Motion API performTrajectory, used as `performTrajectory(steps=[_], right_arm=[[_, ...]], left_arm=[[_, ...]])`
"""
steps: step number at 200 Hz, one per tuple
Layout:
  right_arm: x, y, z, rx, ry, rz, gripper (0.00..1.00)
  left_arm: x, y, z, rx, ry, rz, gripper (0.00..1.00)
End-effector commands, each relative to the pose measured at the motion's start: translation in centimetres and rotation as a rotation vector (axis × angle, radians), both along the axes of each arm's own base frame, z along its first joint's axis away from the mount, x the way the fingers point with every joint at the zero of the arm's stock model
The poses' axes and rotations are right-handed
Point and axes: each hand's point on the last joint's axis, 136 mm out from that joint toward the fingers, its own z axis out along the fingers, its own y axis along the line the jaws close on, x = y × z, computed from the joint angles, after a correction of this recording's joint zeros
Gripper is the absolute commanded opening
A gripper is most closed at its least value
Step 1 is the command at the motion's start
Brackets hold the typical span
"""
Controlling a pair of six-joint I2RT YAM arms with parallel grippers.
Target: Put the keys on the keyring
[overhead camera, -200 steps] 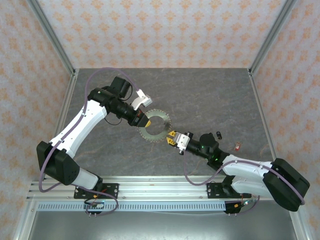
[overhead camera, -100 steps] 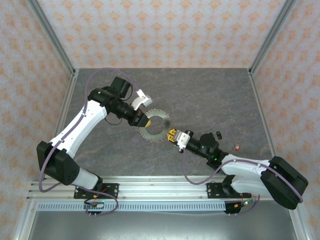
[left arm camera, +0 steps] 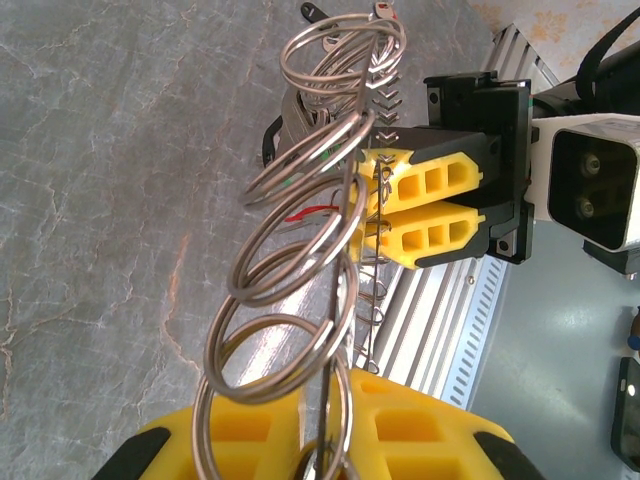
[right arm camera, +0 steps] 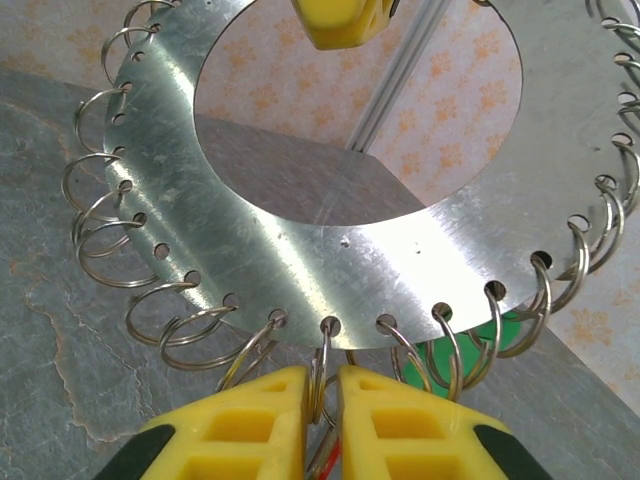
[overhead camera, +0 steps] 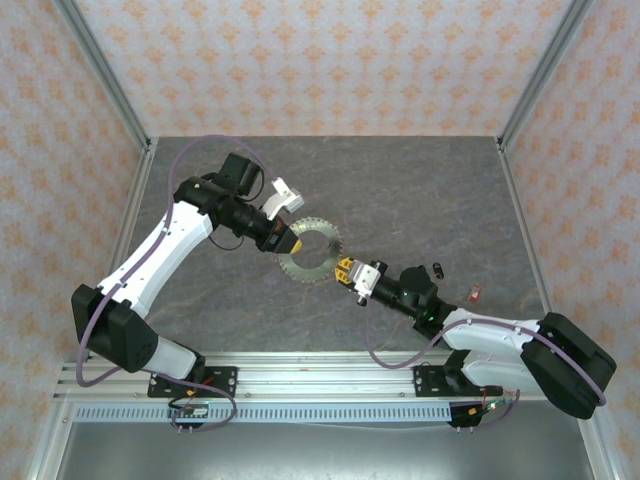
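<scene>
The left gripper [overhead camera: 287, 243] is seen clenched on the left rim of the keyring [overhead camera: 298, 266], which is held up over the middle of the table [overhead camera: 420, 180] between the two arms. In the right wrist view the keyring [right arm camera: 300, 250] is shown as a flat, brushed-metal plate with a wide round hole. Small holes are punched along its rim, and a wire loop [right arm camera: 110, 250] is hung from many of them. In the left wrist view the plate is seen edge-on, so little but the loops can be made out.

The right gripper [right arm camera: 322, 400] is pinched on one loop at the plate's lower rim. A green piece [right arm camera: 490, 335] is mostly hidden behind the plate, and what it is cannot be told.

A black key [overhead camera: 437, 267] and a red key [overhead camera: 475, 292] lie toward the table's right edge, too small for detail.
</scene>
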Motion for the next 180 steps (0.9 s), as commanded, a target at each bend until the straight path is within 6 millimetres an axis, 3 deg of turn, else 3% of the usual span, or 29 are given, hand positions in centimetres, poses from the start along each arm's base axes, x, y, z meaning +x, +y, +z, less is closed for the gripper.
performTrajectory(steps=[1, 22, 75, 104, 115, 171, 180], right_arm=[[0.2, 0.1, 1.4, 0.040, -0.029, -0.012, 0.07], [0.4, 0.0, 1.7, 0.048, -0.034, -0.021, 0.00], [0.0, -0.2, 2.8, 0.104, 0.010, -0.018, 0.00], [-0.4, -0.6, 3.4, 0.140, 0.044, -0.017, 0.00], [-0.6, -0.8, 3.5, 0.151, 0.053, -0.017, 0.00], [-2.5, -0.2, 2.3, 0.140, 0.180, 0.078, 0.00], [-2.6, -0.3, 1.7, 0.126, 0.197, 0.079, 0.00]], left_arm=[[-0.2, -0.1, 1.4, -0.054, -0.026, 0.003, 0.00], [-0.1, -0.1, 1.3, -0.054, -0.026, 0.011, 0.00], [2.4, 0.3, -1.4, -0.039, 0.020, 0.182, 0.03], [2.4, 0.8, -3.8, 0.001, 0.091, 0.243, 0.07], [2.1, 0.8, -4.8, -0.001, 0.124, 0.254, 0.13], [1.2, 0.4, -8.0, -0.053, 0.210, 0.290, 0.18], [1.2, 0.6, -8.6, -0.048, 0.217, 0.315, 0.23]])
